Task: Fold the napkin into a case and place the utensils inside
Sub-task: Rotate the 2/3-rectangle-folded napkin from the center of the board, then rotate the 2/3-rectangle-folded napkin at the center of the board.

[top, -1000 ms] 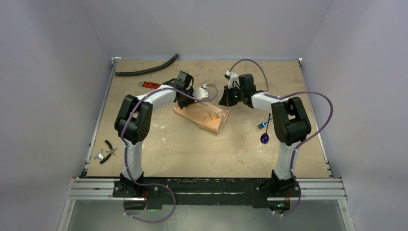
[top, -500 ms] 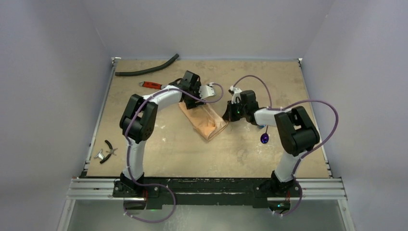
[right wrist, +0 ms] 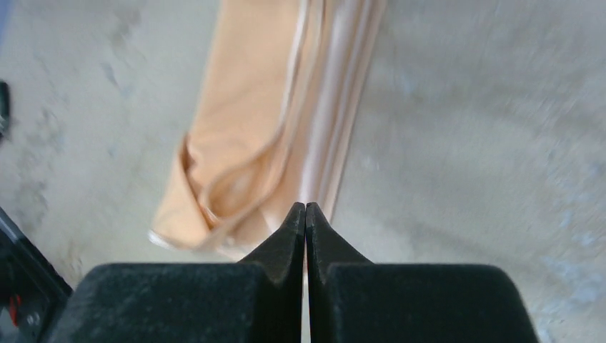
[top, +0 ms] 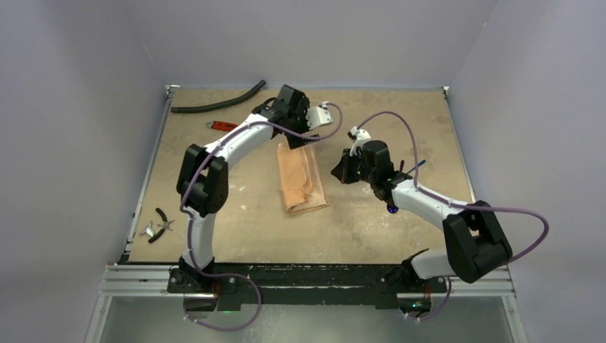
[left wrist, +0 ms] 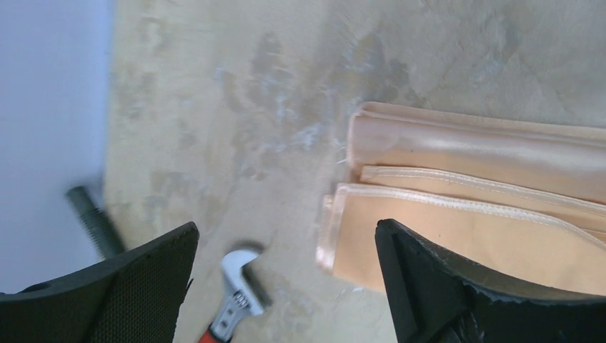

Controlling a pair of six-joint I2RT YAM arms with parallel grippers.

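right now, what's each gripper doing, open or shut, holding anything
Left gripper: open, holding nothing, above one end of the napkin.
Right gripper: shut, nothing seen in it.

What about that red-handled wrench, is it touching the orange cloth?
Apart. In the left wrist view, a strip of table separates the wrench from the napkin.

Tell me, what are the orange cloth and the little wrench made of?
The napkin looks like soft fabric with a slight sheen: it folds flat and has stitched hems. The wrench seems to have a head of bare, shiny grey metal. Its red handle may be a plastic or rubber coating, but it is too blurred to tell.
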